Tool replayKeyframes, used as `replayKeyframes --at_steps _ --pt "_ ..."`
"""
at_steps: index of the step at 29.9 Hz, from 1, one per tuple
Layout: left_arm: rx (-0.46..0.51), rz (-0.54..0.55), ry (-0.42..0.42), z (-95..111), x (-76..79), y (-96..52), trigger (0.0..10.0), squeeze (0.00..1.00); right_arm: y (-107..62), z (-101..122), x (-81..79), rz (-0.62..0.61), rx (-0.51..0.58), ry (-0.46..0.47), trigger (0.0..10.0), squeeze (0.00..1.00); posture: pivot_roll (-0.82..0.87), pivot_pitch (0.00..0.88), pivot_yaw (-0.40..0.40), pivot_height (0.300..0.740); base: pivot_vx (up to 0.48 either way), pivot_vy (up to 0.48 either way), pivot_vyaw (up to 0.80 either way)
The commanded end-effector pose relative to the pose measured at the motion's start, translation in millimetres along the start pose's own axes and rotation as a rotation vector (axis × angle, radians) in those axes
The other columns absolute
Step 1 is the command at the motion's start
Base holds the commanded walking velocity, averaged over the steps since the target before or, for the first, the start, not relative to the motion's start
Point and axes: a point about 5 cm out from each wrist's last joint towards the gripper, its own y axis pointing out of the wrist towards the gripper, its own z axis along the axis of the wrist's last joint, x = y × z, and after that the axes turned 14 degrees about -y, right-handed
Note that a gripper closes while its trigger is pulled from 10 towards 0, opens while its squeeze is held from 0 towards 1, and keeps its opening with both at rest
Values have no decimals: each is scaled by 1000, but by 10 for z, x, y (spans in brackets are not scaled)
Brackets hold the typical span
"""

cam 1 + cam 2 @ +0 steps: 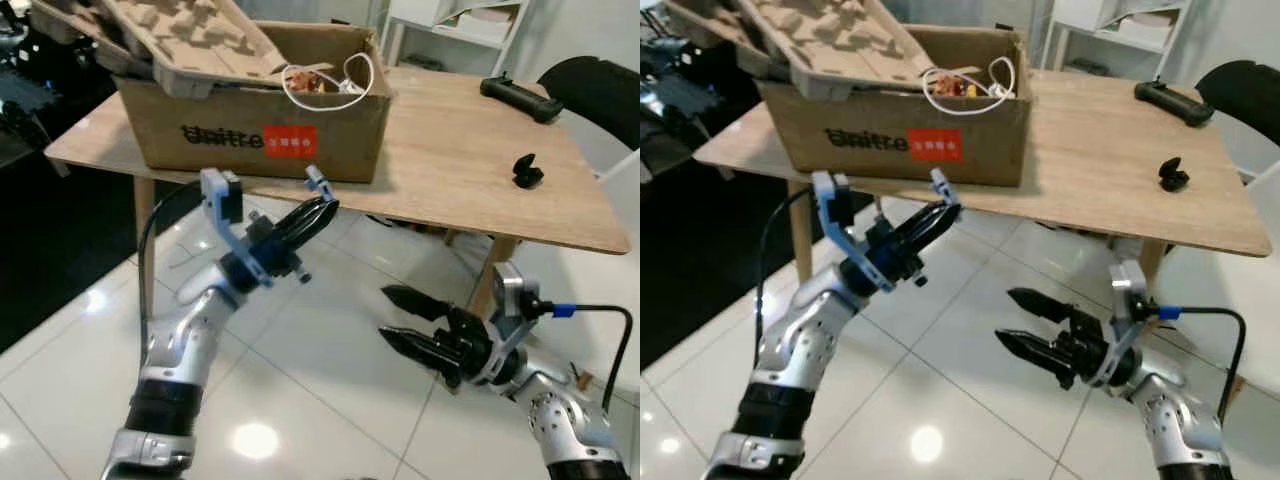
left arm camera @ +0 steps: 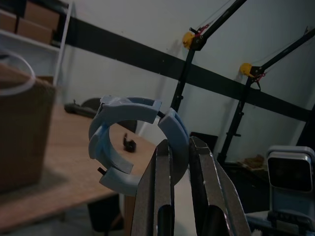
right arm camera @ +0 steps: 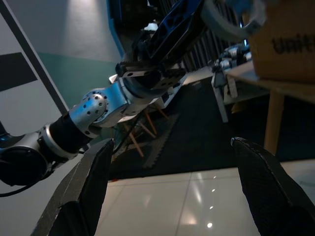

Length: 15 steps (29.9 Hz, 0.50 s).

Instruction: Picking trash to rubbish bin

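Left gripper (image 1: 322,205) jaws clamped on a pale blue plastic ring (image 2: 135,142), raised just short of the cardboard box (image 1: 260,125) on the table (image 1: 470,160). Right gripper (image 1: 398,318) jaws apart, empty, low over the floor (image 1: 320,370).

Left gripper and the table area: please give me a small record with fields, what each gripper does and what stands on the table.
left gripper: raised before the table edge, fingers shut on the pale blue plastic ring
right gripper: low over the floor, fingers open, holding nothing
cardboard box: on the wooden table, with white cable inside and paper pulp tray on top
small black object: on the table's right part, apart from the box
black controller: near the far table edge
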Motion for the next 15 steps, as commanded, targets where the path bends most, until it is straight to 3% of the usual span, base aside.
replayKeyframes --at_steps 1,15 --pt "3 11 0 -12 -14 -28 10000 0 16 -49 -31 8 -2 15 10000 0 -19 100 -4 740 330 0 0" --pt "7 -34 5 9 68 44 10000 0 13 -45 -39 14 4 24 10000 0 -24 102 -7 740 331 0 -43"
